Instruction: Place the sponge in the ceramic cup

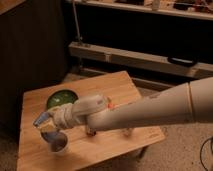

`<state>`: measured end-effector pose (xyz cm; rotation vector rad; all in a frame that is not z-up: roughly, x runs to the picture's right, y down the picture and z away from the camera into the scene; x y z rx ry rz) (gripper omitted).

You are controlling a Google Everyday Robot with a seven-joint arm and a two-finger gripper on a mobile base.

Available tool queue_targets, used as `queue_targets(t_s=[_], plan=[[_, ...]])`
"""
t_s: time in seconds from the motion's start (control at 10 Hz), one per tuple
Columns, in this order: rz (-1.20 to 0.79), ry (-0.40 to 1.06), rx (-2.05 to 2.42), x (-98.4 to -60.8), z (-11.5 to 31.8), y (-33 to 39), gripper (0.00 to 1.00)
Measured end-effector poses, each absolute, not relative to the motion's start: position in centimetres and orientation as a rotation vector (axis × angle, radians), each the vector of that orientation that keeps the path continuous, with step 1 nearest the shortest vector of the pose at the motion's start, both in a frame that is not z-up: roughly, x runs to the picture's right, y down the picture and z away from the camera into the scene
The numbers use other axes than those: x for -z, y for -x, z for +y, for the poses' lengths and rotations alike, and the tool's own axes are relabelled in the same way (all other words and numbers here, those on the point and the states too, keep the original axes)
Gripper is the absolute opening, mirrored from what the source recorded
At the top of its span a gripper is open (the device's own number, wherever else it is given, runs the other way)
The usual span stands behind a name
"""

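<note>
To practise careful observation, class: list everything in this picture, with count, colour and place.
Flat wooden table: one, light brown, centre.
Wide round green bowl: one, green, table's back left in view.
Small white ceramic cup: one, white, darker inside, table's front left.
White soft rectangular sponge: one, white, held just above the cup.
Small pale object: one, table's front, mostly hidden under the arm.
Long pale shelf: one, behind the table.
Robot arm: one, white, reaching in from the right.
Claw: one, shut on the sponge, over the cup.
</note>
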<state>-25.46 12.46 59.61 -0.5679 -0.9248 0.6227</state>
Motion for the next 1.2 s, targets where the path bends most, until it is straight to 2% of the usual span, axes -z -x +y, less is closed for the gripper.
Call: queue_targets(t_s=[1.2], plan=[[-0.864, 0.617, -0.565, -62.6, 16.6, 27.4, 0.32]])
